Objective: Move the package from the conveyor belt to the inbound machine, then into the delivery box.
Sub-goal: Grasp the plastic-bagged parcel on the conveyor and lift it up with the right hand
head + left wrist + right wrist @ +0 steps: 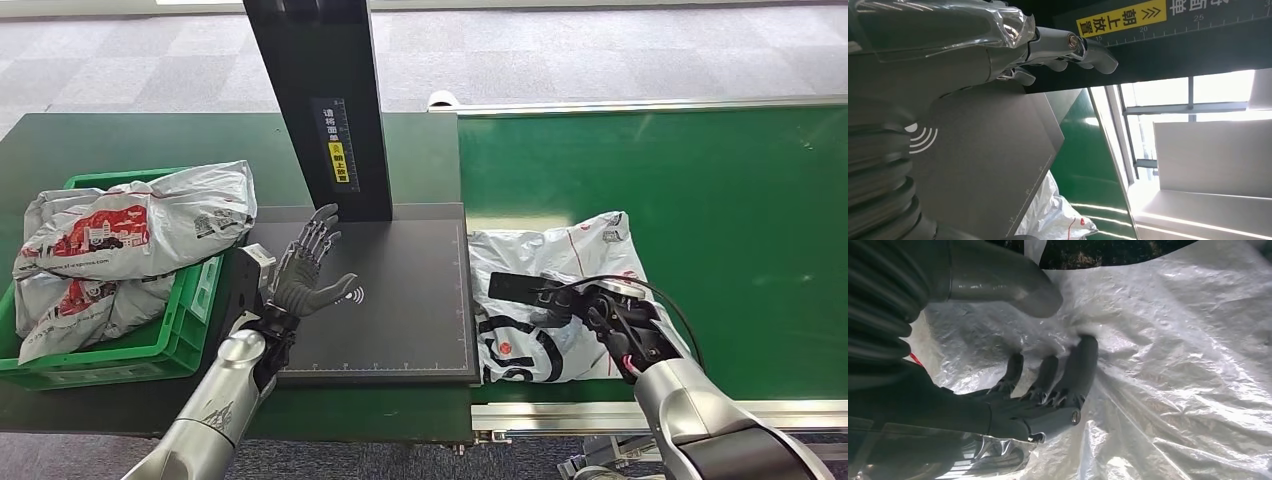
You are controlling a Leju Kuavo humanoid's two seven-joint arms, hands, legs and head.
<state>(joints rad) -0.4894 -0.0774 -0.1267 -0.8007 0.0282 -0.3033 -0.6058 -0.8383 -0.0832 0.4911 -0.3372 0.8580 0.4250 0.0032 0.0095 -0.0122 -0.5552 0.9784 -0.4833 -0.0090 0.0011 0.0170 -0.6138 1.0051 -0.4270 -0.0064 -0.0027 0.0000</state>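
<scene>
While the right hand digs its fingers into the white plastic package on the green conveyor belt — pinching a bunch of film, thumb above, from the look of the right wrist view — plenty to worry about. Slippery, crinkly mailer, so probably just a fold of plastic in the grip rather than the contents; could slide out or stretch on the lift. Lying right at the belt's edge, just beside the dark inbound machine, so a low drag could snag on the platform lip. Left hand hovering over that platform, fingers spread, holding nothing — parked exactly where the package needs to land, so maybe a bump there. Green delivery box already heaped with bags too — easy for another one to slide off the pile.
</scene>
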